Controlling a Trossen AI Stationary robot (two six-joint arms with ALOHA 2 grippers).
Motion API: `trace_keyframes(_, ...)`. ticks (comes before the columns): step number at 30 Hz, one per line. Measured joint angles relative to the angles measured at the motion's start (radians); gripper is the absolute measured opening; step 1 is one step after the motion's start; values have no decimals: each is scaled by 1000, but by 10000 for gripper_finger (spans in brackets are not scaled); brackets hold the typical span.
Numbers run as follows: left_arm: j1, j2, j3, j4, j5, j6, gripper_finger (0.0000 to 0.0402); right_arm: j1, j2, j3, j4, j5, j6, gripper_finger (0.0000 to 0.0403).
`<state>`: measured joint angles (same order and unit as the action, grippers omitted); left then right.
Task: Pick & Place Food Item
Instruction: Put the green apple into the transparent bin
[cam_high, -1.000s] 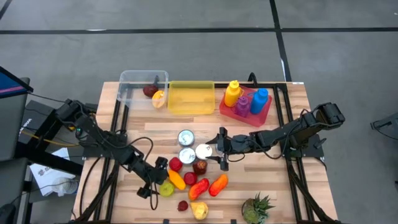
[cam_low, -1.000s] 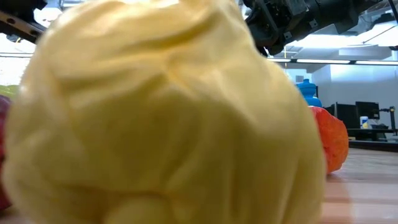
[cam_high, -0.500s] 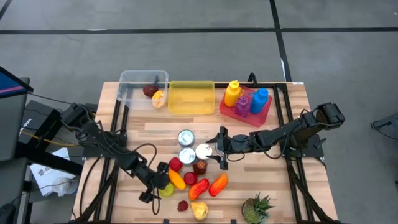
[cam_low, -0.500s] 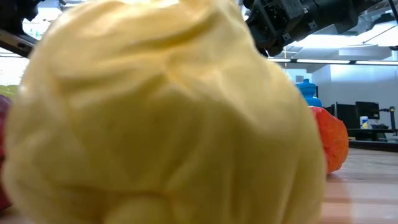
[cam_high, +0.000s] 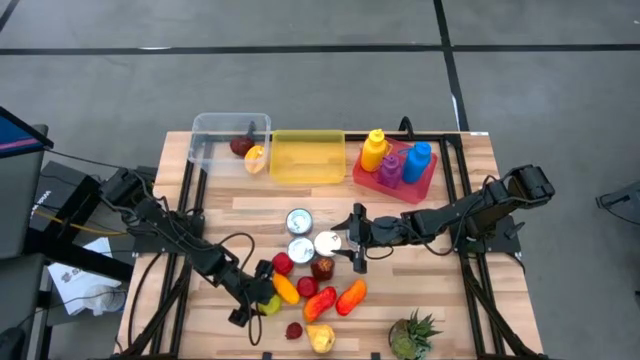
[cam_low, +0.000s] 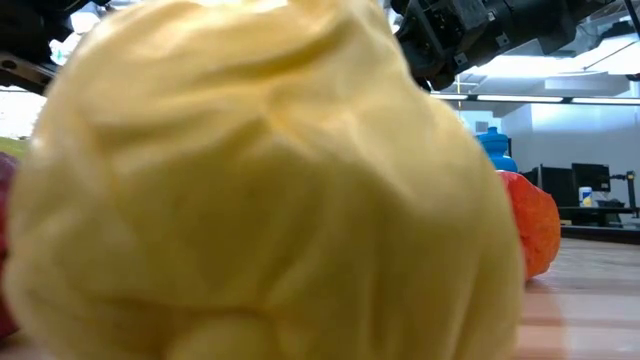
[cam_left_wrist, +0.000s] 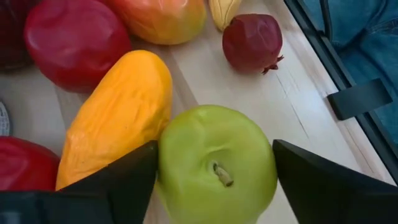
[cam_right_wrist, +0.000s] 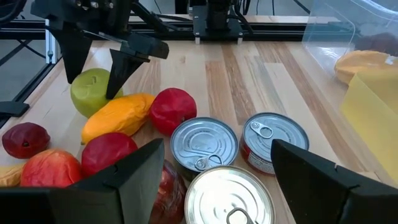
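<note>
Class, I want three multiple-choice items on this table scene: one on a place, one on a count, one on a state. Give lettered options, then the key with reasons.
1. Where is the left gripper?
A. over the clear plastic bin
B. around the green apple
C. beside the red tray

2. How many silver-topped tin cans stand together?
A. one
B. five
C. three

3. How are the right gripper's fingers?
A. open, holding nothing
B. shut on a can
C. shut on the apple

Key: B, its fingers flank the apple in the left wrist view; C, three lids show in the right wrist view; A, its fingers stand wide apart over the cans.
</note>
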<state>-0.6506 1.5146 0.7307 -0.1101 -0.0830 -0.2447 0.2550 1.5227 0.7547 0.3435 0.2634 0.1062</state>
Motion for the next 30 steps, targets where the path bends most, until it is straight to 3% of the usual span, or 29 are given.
trace_keyframes(6,0,-1,0,-11,13,-21,230,0,0,0,0,0,0,285)
trace_keyframes(15,0,-55,-2,-108,24,-24,230,0,0,0,0,0,0,285)
trace_keyframes(20,1,-211,-27,-129,-79,-7,226,0,0,0,0,0,0,285)
trace_keyframes(24,4,-384,-117,45,-114,40,226,0,0,0,0,0,0,285)
trace_keyframes(30,28,-608,-371,537,-120,152,225,0,0,1,1,0,0,285)
